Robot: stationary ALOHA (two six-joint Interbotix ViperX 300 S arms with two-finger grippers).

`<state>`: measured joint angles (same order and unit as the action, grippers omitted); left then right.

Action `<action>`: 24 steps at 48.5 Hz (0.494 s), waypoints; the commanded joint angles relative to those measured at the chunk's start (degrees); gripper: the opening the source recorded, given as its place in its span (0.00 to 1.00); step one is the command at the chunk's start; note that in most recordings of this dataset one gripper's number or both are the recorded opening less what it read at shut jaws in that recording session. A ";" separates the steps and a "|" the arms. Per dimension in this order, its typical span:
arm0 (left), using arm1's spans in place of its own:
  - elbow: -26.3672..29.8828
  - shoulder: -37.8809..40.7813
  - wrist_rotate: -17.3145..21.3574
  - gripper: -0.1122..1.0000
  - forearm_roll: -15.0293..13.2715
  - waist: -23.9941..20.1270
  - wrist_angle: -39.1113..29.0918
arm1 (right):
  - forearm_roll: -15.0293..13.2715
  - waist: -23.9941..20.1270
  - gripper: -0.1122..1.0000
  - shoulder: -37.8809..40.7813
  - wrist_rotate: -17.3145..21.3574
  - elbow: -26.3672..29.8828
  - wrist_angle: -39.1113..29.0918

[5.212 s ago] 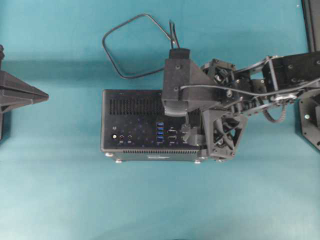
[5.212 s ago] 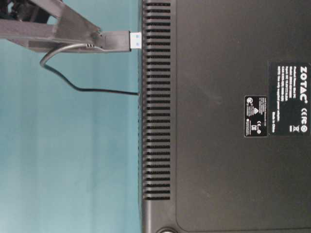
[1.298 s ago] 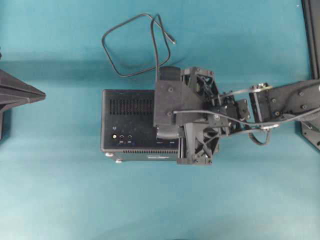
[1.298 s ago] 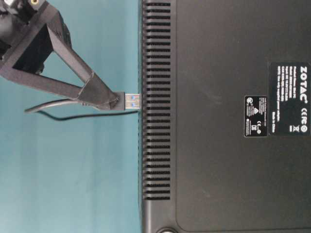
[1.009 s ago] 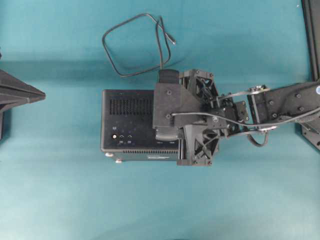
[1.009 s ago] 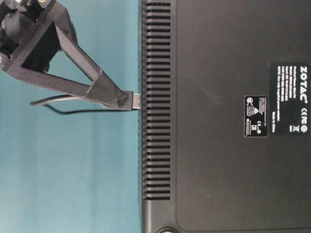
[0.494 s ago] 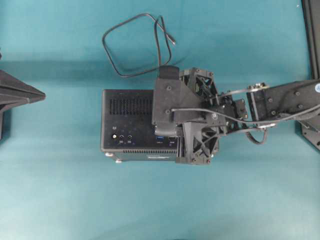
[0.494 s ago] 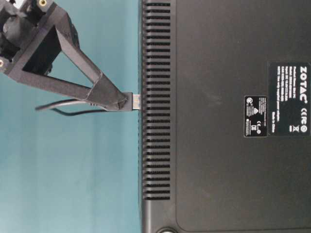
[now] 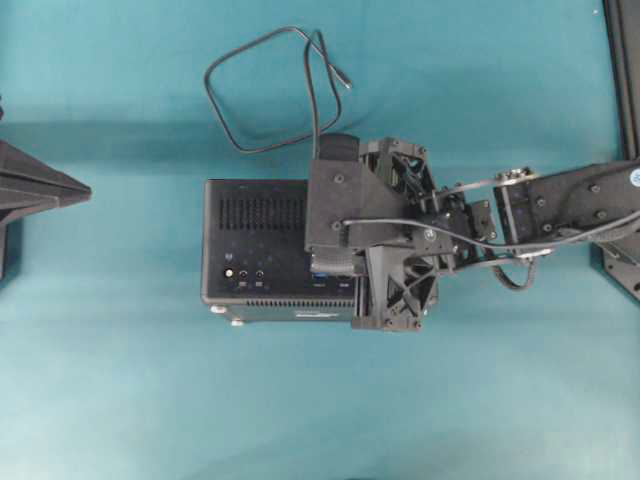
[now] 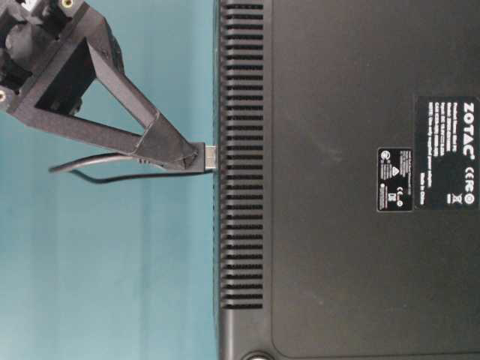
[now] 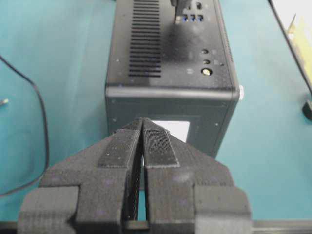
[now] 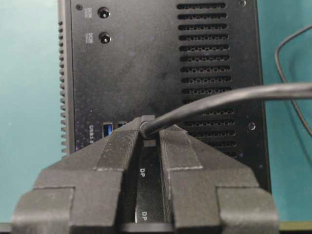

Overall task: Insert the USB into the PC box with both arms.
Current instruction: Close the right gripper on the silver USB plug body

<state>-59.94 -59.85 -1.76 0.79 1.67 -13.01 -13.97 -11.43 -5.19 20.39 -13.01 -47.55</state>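
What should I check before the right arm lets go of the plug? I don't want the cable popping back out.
1. Right claw shut on the USB: ok, both fingers pinch the plug.
2. Plug reaches the PC box: ok, in the table-level view only a sliver of metal shows between plug and box face.
3. Plug fully seated in a blue socket: cannot tell, the claw hides the socket from above.
4. Plug square to the box face: ok, level in the table-level view.
5. Left claw bracing the box: not ok, it is shut and apart from the box end.
6. Cable slack: ok, it lies in a loose loop behind the box.
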 commanded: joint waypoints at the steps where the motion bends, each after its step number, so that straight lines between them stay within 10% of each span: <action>1: 0.70 0.18 -0.09 0.10 0.18 -0.18 0.62 | 0.09 0.00 0.23 -0.62 0.26 0.79 -0.26; 24: 0.79 0.18 -0.09 0.10 0.09 -0.18 0.79 | -0.44 0.09 0.22 -0.26 0.53 0.79 -0.44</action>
<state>-59.94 -59.85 -1.76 0.79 1.58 -12.83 -14.77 -10.90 -5.19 20.39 -13.01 -47.72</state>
